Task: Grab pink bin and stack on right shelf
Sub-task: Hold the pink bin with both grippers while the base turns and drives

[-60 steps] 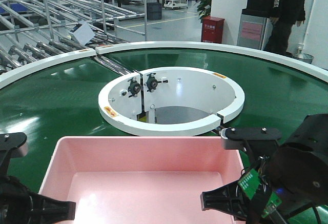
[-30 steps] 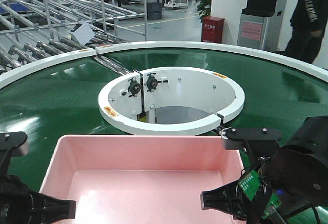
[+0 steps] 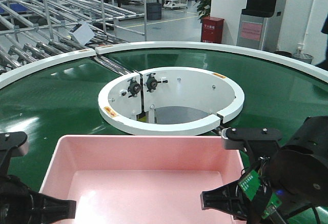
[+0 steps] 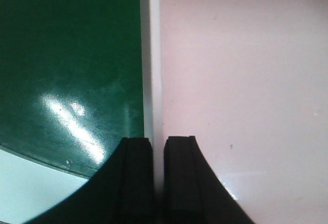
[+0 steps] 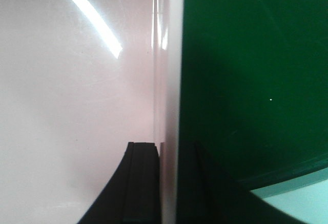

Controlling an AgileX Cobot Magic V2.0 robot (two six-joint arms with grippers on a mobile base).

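left pincer [image 4: 158,143] and right pincer [image 5: 169,148] each clamp a side wall of the pink bin [image 3: 143,155].

Curved glossy green belt [image 3: 51,96], white-edged; wrapped round white ring [image 3: 171,125] at centre; pink bin [image 3: 143,180] at near side, wall right beside green in both wrist views; resting on belt or lifted off, cannot tell.
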